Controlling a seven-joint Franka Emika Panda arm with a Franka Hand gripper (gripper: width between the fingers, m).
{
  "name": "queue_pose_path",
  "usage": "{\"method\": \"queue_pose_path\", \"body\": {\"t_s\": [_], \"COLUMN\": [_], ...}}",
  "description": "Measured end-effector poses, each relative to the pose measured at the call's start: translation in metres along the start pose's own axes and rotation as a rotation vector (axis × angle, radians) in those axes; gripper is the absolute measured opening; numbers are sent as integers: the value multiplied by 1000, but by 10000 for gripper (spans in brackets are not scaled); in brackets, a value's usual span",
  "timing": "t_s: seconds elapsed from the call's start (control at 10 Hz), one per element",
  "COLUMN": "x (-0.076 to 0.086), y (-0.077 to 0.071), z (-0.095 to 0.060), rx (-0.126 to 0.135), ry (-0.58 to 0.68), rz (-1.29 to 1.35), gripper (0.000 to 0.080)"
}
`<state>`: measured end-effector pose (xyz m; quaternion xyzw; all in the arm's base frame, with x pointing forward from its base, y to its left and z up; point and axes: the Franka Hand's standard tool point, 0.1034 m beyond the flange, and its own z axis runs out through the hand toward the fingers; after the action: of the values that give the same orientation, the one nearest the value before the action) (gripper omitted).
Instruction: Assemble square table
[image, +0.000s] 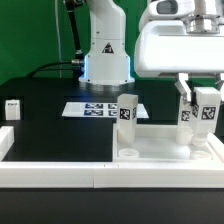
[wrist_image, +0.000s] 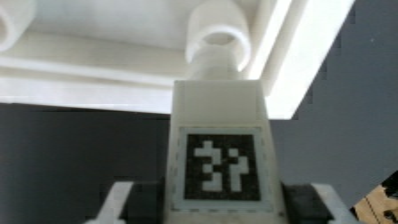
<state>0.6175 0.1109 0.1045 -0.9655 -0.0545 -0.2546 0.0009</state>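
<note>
Jaws of the gripper (wrist_image: 217, 208) are closed partway on a white leg (wrist_image: 221, 140), which is clamped by its flat sides so that its tag faces the wrist camera. The leg is held upright with its peg end pointed away from the gripper toward the square panel (image: 165, 148) just beyond, apparently so that it can be lowered into a corner hole. Whether the tip touches the panel cannot be told. Farther from the gripper, a second leg (image: 127, 110) is stood on the panel, probably seated in its hole. Beyond that the marker board (image: 95, 108) is laid flat, and a third leg (image: 12, 108) is stood on the panel close beside the held one.
</note>
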Motion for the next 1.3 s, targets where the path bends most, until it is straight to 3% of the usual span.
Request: {"method": "queue_pose_path", "body": {"t_s": [0.2,1.3], "x": [-6,-5], "y": [-3,-4], "z": [10,25], "rx": [-2,-14], "ry": [-12,42], "rz": [-7,-22], "gripper": [290,290]}}
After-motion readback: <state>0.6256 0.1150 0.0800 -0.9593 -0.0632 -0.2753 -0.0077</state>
